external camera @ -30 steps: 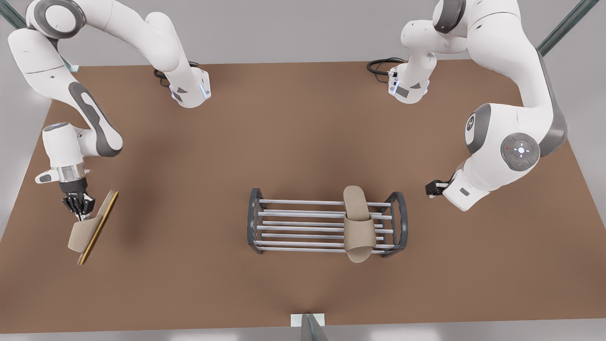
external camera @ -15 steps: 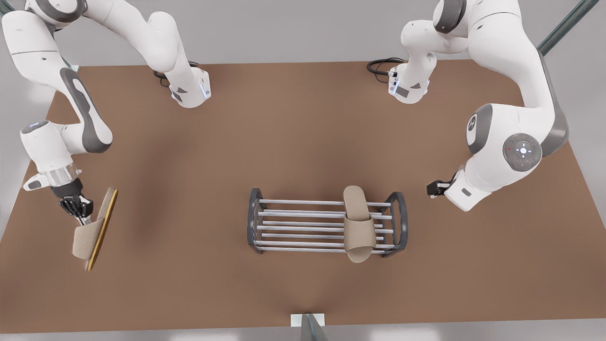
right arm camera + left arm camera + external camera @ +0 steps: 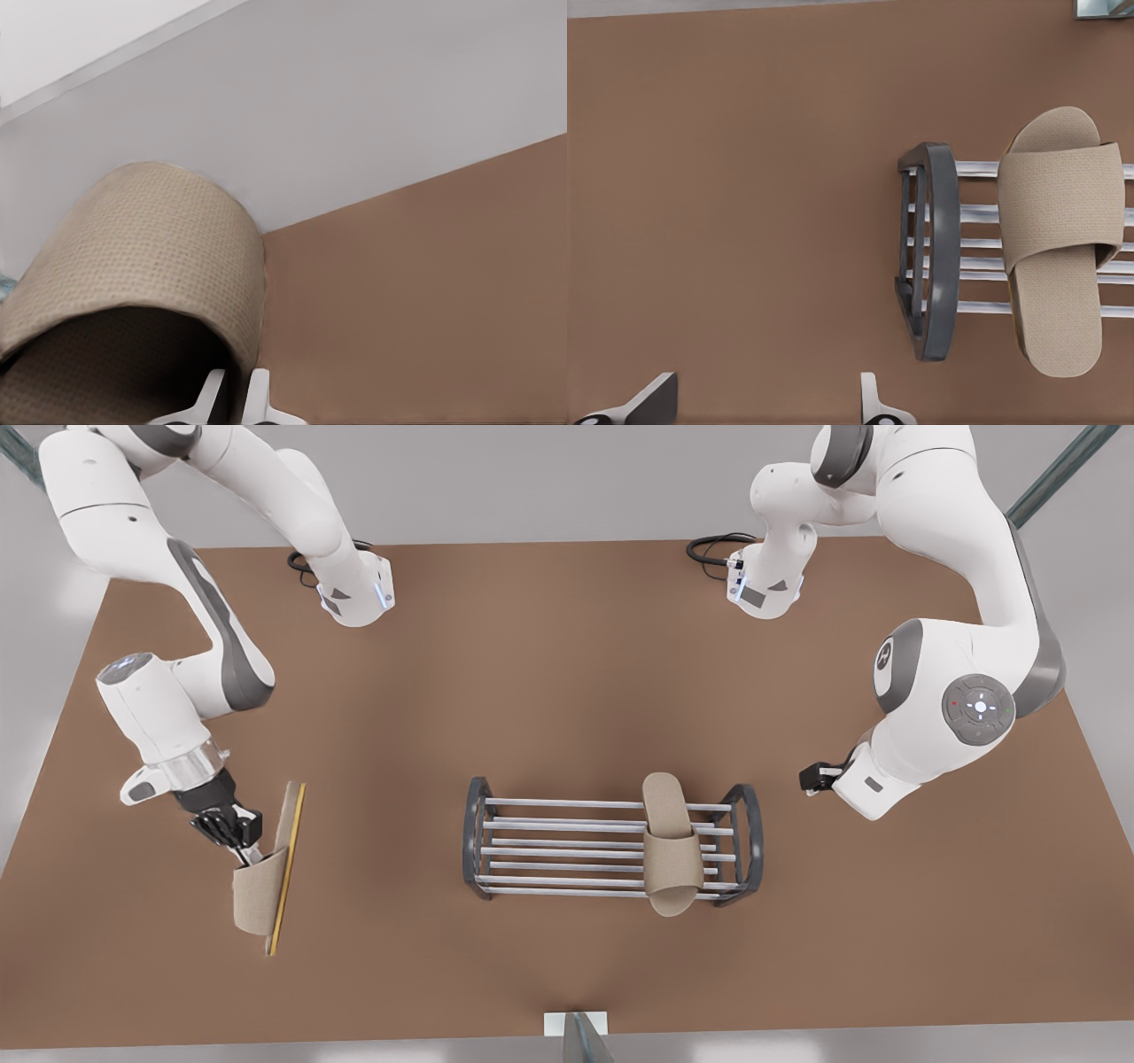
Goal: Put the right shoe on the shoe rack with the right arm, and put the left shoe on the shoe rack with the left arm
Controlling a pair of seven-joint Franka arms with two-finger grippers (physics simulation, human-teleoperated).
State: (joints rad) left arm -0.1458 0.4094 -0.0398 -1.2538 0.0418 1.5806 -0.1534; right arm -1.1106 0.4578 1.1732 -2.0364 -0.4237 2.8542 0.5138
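The right shoe (image 3: 262,872) hangs edge-on above the brown table (image 3: 549,682), clamped at its strap by the right gripper (image 3: 237,849), well apart from the shoe rack (image 3: 478,837). The left shoe (image 3: 670,855) lies across the rack's bars. The left gripper (image 3: 766,409), fingers apart, waits beside that end.

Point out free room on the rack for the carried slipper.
On the shoe rack, the bars are bare from the arched end on the front view's left to the left shoe, which fills the other half. The right gripper holds the right shoe; the open left gripper waits beside the rack.
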